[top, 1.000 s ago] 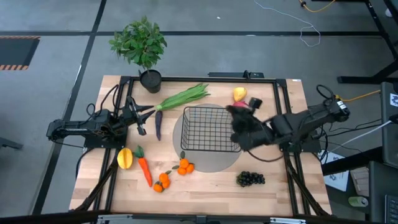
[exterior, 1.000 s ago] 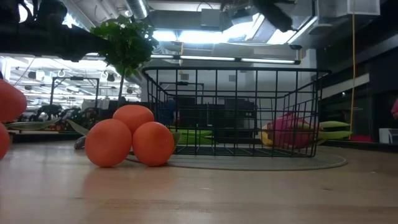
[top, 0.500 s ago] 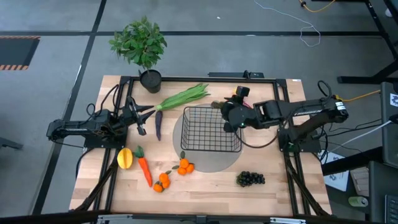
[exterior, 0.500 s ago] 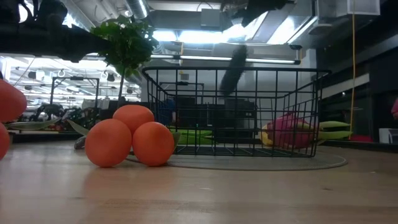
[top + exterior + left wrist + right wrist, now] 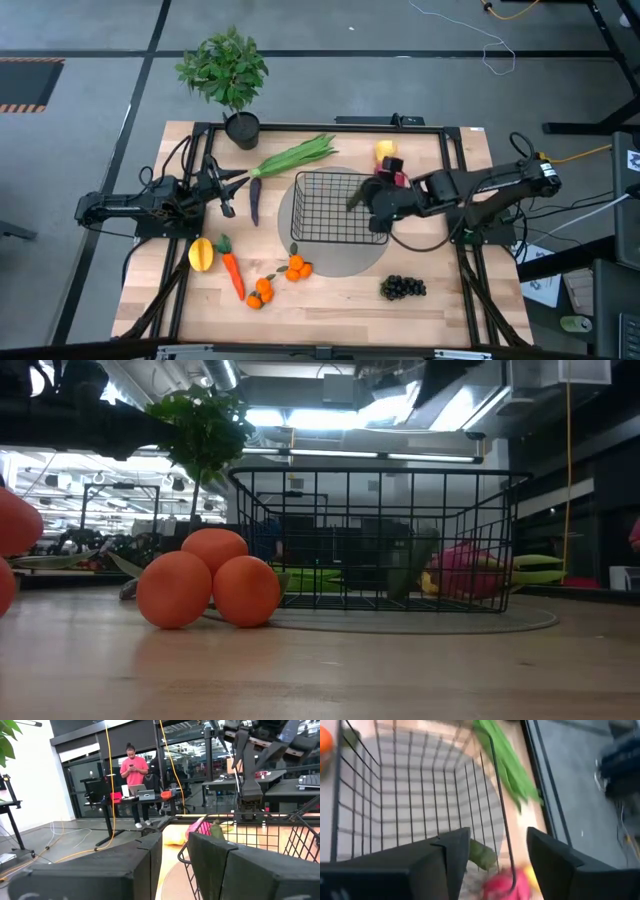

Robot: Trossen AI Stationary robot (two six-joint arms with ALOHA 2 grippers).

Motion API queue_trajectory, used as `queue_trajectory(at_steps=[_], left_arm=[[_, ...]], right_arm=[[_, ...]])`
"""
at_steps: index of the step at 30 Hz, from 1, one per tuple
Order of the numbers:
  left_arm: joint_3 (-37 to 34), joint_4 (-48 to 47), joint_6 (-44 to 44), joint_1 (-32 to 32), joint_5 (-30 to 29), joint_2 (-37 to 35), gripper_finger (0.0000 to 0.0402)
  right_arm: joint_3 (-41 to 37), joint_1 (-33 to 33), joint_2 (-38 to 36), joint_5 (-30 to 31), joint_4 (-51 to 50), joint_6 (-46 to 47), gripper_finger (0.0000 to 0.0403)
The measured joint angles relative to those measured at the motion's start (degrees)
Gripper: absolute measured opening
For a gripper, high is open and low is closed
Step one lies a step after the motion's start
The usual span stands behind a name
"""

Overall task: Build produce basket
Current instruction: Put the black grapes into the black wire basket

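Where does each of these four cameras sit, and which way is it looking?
High: overhead, straight down; both arms, basket.
Low: tabletop level, past tangerines through the basket; no claw clear.
Left wrist: on the left arm, over its fingers, toward the basket.
Right wrist: over its open fingers, into the basket.
All share the basket.

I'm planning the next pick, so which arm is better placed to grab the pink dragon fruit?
The right arm: its gripper hovers at the basket edge beside the dragon fruit; the left gripper waits across the basket.
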Motion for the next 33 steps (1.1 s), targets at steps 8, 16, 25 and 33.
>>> queue_trajectory(at_steps=[8, 16, 25, 33], left_arm=[[0.0, -0.1, 0.0, 0.0, 0.0, 0.0, 0.0085], [0.0, -0.1, 0.0, 0.0, 0.0, 0.0, 0.0085], [0.0, -0.1, -2.6, 0.0, 0.0, 0.0, 0.0085], [0.0, -1.9, -4.9, 0.0, 0.0, 0.0, 0.0085]], right_arm=[[-0.9, 3.5, 0.0, -13.7, -21.9, 30.0, 0.0189], [-8.2, 10.7, 0.0, -30.3, -15.2, 44.9, 0.0189], [-20.9, 20.8, 0.0, -37.4, 8.0, 52.8, 0.0189], [-36.8, 29.2, 0.6, -28.9, 26.8, 54.4, 0.0189]])
